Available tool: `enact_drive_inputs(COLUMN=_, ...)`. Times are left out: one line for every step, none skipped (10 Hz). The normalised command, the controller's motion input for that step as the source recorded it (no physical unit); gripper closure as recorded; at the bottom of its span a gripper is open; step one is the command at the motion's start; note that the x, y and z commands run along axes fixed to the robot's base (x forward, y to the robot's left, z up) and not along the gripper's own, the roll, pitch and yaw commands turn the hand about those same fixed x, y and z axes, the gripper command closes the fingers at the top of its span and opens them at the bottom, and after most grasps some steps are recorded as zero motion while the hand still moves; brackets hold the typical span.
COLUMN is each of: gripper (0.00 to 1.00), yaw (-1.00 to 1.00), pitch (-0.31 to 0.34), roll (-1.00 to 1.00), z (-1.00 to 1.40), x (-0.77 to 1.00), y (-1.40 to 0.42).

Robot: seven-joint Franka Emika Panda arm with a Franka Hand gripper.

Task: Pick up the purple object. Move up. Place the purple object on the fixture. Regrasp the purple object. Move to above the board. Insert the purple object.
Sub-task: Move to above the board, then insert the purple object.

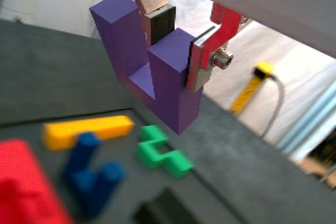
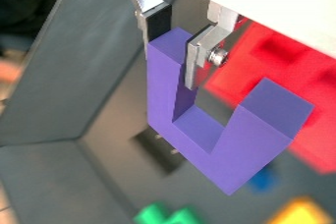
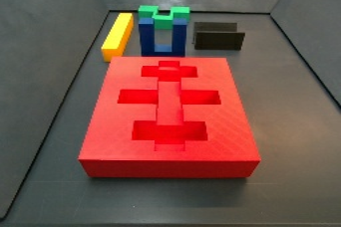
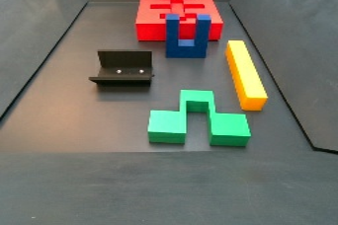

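Carrying the purple object (image 1: 155,63) clamped between my gripper (image 1: 180,33) fingers, high above the floor and out of both side views; next move, I judge: lower onto the fixture (image 4: 123,69).

End effector (image 1: 175,33) w/ flat silver finger plates, dark pads, one silver screw, red patch.

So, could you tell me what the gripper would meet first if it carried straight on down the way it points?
The gripper holds the purple object, which would land first, probably on the green piece or the dark floor beside it. Depth is unclear.
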Motion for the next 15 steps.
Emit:
enact_drive_inputs(gripper=1.0, yaw=-0.1, pitch=0.085, roll=-1.0, z=0.17, x=-0.89, y=-0.77)
enact_drive_inputs(gripper=1.0, yaw=-0.1, pitch=0.092, roll=-1.0, z=0.11, x=-0.63, y=-0.53)
enact_drive_inputs(gripper=1.0, yaw=-0.08, pitch=0.1, roll=-1.0, z=0.06, x=-0.29, y=-0.23)
enact_drive_inputs(gripper=1.0, yaw=-0.08, pitch=0.097, roll=-1.0, z=0.03, x=-0.19, y=-0.13)
enact_drive_inputs(gripper=1.0, yaw=-0.07, pitch=0.084, roll=-1.0, z=0.02, x=-0.13, y=-0.05)
enact_drive_inputs(gripper=1.0, yaw=-0.07, pitch=0.077, roll=-1.0, z=0.01, x=-0.1, y=-0.01)
enact_drive_inputs(gripper=1.0, yaw=-0.05, pitch=0.053, roll=-0.94, z=0.01, x=-0.08, y=0.02)
enact_drive_inputs(gripper=1.0, yaw=-0.02, pitch=0.022, roll=-0.65, z=0.0, x=-0.06, y=0.02)
enact_drive_inputs(gripper=1.0, yaw=-0.02, pitch=0.001, roll=-0.44, z=0.0, x=-0.05, y=0.02)
enact_drive_inputs(gripper=1.0, yaw=-0.01, pitch=-0.011, roll=-0.26, z=0.0, x=-0.04, y=0.01)
enact_drive_inputs(gripper=1.0, yaw=0.0, pitch=0.0, roll=0.0, z=-0.14, x=0.05, y=-0.06)
enact_drive_inputs(gripper=1.0, yaw=0.01, pitch=-0.081, roll=-0.01, z=-0.29, x=0.07, y=0.0)
enact_drive_inputs(gripper=1.0, yaw=0.14, pitch=-0.17, roll=-0.14, z=-0.27, x=0.37, y=-0.08)
enact_drive_inputs(gripper=1.0, yaw=0.14, pitch=-0.107, roll=-0.09, z=-0.28, x=0.46, y=-0.37)
enact_drive_inputs(gripper=1.0, yaw=0.14, pitch=-0.103, roll=-0.1, z=-0.35, x=0.44, y=-0.4)
